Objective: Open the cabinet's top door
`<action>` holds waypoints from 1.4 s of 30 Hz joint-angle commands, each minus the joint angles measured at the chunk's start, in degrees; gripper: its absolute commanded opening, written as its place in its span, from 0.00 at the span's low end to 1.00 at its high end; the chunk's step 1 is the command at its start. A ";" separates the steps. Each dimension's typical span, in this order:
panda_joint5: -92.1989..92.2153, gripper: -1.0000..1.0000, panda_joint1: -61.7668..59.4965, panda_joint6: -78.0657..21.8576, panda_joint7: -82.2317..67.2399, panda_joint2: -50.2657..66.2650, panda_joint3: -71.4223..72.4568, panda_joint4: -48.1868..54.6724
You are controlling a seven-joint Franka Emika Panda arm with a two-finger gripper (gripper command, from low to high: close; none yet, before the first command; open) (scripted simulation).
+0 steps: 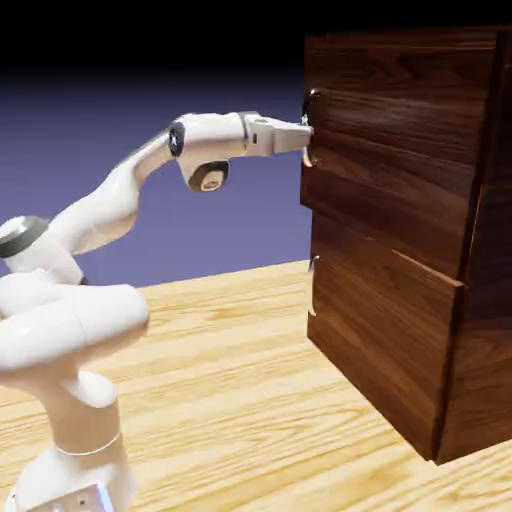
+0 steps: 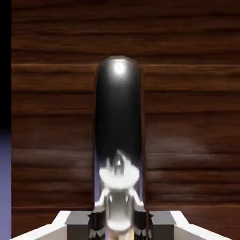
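Note:
The dark walnut cabinet [image 1: 485, 300] stands on the exterior view's right. Its top door [image 1: 400, 150] is the larger upper panel and stands slightly ajar. The slim silver handle [image 1: 311, 100] runs vertically along the door's left edge. My gripper [image 1: 304, 136] reaches level from the left and meets this handle about halfway down. In the hand view the handle [image 2: 118, 117] rises large and shiny from between my fingertips [image 2: 96, 224], with the door's wood [image 2: 187, 117] behind it. My gripper [image 2: 119, 225] is shut on the handle.
Below the top door is the shorter lower panel [image 1: 380, 330] with its own small handle [image 1: 314, 266]. The cabinet rests on a light wooden table [image 1: 230, 390]. My arm's elbow [image 1: 205, 165] hangs left of the cabinet, and its base [image 1: 70, 400] fills the lower left.

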 commanded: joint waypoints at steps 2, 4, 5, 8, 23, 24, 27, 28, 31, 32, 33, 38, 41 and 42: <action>1.53 0.00 3.22 -3.10 -3.26 -0.49 -1.45 -4.16; 2.57 0.00 6.42 -6.39 -6.36 -0.89 -3.13 -8.31; 2.87 0.00 8.01 -8.09 -7.85 -1.06 -4.09 -10.39; 2.80 0.00 12.74 -13.47 -12.16 -1.43 -7.63 -16.62; -15.79 0.00 23.10 -39.44 -27.30 -0.22 -37.46 -35.42; -16.07 0.00 21.37 -41.93 -27.24 -0.68 -38.55 -35.79; -18.66 0.00 17.71 -48.38 -28.24 -0.42 -43.07 -36.57; -20.49 0.00 17.87 -49.43 -29.24 0.57 -45.15 -36.69; -25.92 0.00 17.48 -53.39 -32.11 3.71 -51.38 -36.64; -27.82 0.00 17.39 -54.69 -33.12 4.94 -53.46 -36.48; -29.75 0.00 17.33 -55.99 -34.16 6.27 -55.53 -36.24; -39.98 0.00 17.68 -62.69 -39.83 14.54 -65.92 -33.72; -46.38 0.00 18.84 -66.74 -43.54 20.70 -71.98 -31.03; -48.37 0.00 19.40 -68.02 -44.73 22.77 -73.85 -29.99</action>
